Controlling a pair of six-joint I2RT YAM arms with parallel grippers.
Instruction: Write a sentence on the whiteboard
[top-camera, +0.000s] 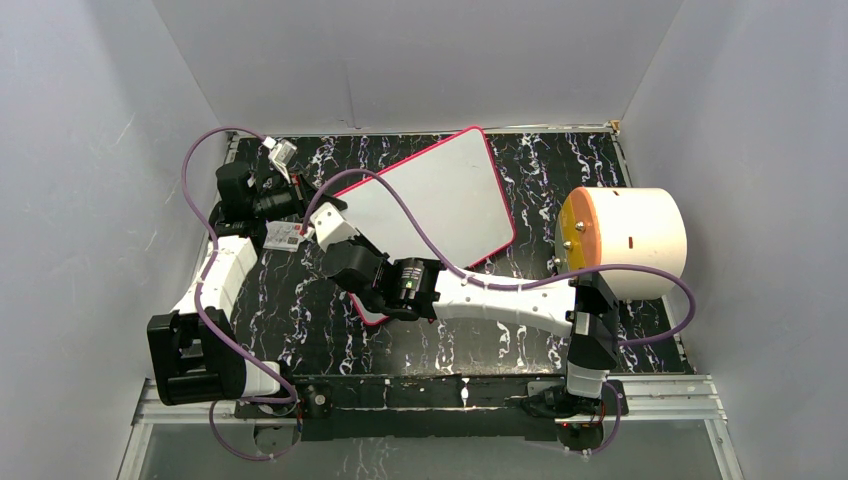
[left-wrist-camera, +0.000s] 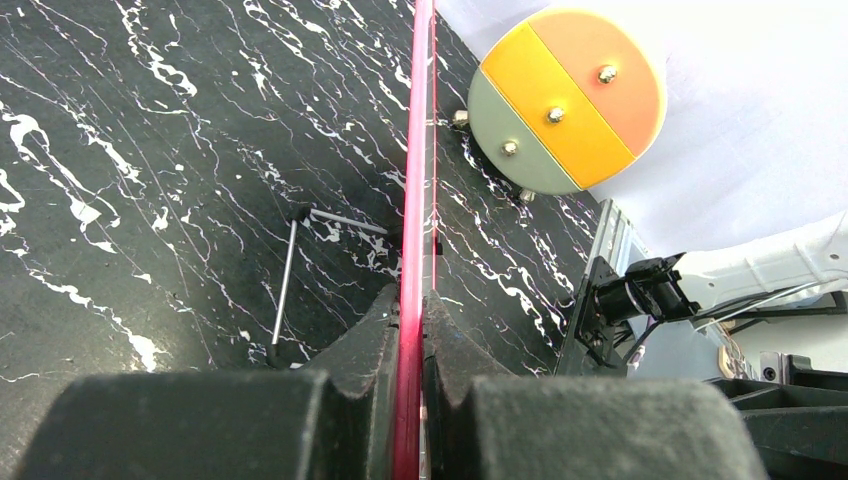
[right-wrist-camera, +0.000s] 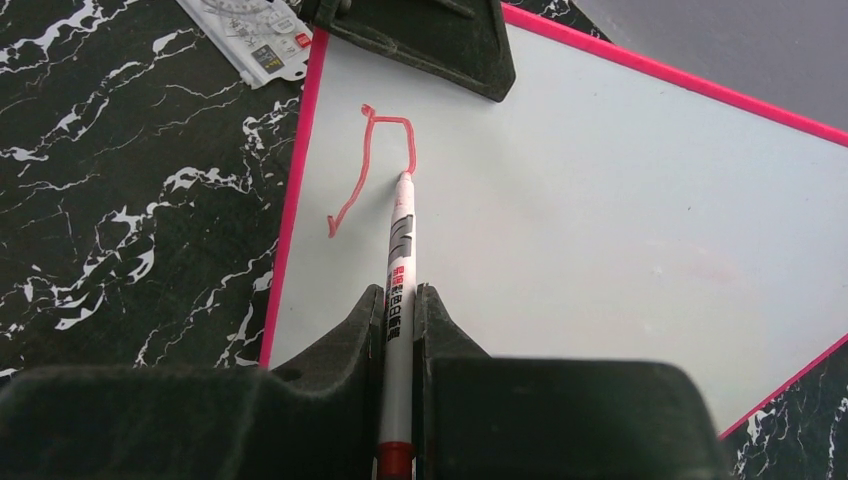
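The whiteboard (top-camera: 440, 195) is held up above the desk, in the middle towards the far edge. It is turned askew, with its long axis running from near-left to far-right. Of the sentence (right-wrist-camera: 385, 122) only one red stroke is there, a hooked loop with a slanting tail, just inside the pink frame at the board's left end.

The marker (right-wrist-camera: 400, 260) has its tip on the end of that loop. The right gripper (right-wrist-camera: 400, 295) has its jaws closed narrow around the barrel, which points straight out ahead of them. From the tip, the blank surface runs off to the right along the board's long axis, and I judge the writing will have to travel that way. The right arm is the one placed to do it.

The left gripper (left-wrist-camera: 412, 305) has its jaws pinched on the board's pink edge, towards the left edge of the desk, and seems to be steadying it.

The barrel carries a black logo and red characters that I cannot read. A small printed card (right-wrist-camera: 255, 35) lies just beside the board's left end, its print too small to read. A round drum (top-camera: 625, 243) with an orange, yellow and grey face sits by the desk's right edge.
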